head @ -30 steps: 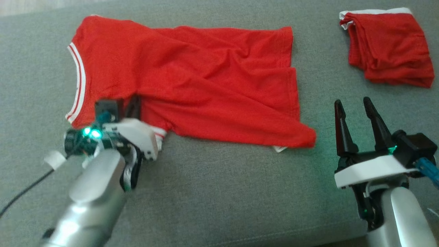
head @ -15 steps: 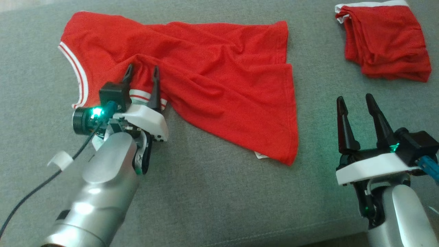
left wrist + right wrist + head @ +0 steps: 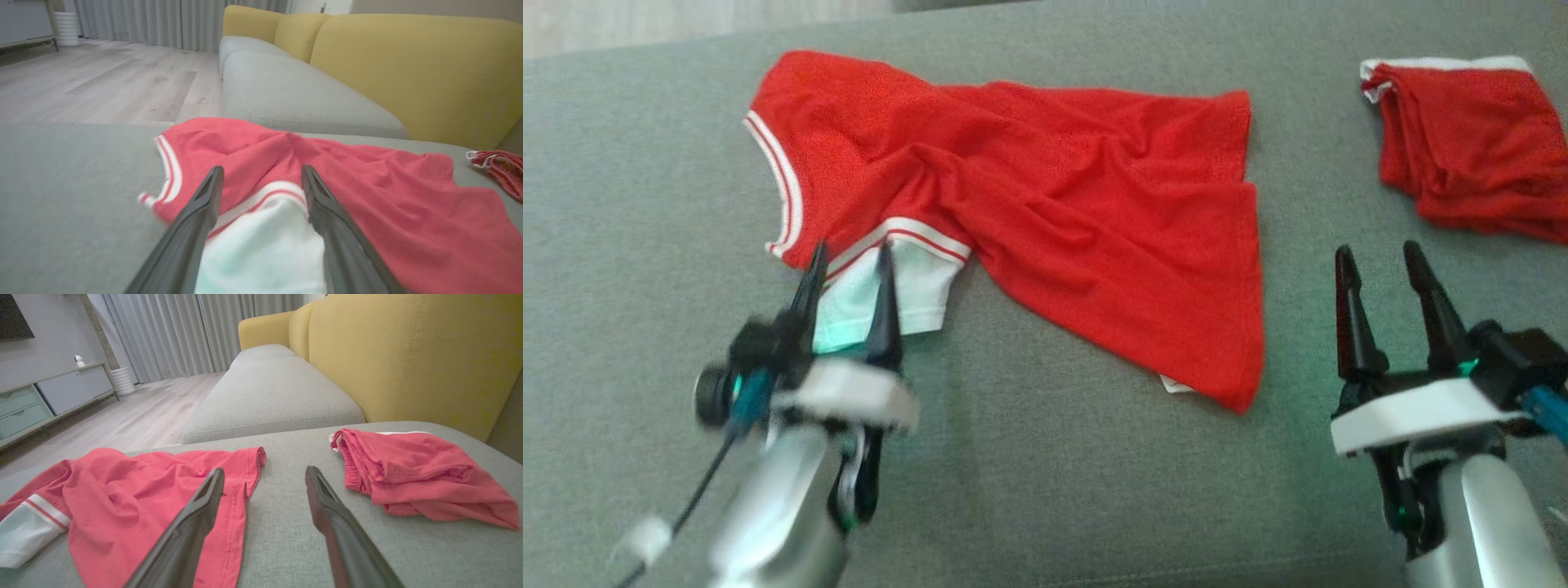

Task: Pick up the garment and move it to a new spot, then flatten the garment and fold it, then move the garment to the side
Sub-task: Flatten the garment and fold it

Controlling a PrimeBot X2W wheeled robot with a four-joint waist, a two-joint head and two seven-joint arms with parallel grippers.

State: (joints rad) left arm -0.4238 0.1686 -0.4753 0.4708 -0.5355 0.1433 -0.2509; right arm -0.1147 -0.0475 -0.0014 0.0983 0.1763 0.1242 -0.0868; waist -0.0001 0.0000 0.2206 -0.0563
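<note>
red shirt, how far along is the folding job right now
Done: the red shirt lies spread on the grey cushion. In hand: flattening; its white sleeve lies between the fingers of the open left gripper, body creased. Remaining: folding and moving aside. Right gripper is open, holding nothing.

No text, label, brand, number or sign can be read in any view; the small white tag (image 3: 1176, 382) at the hem of the red garment (image 3: 1094, 212) is too small and blurred to show any print
</note>
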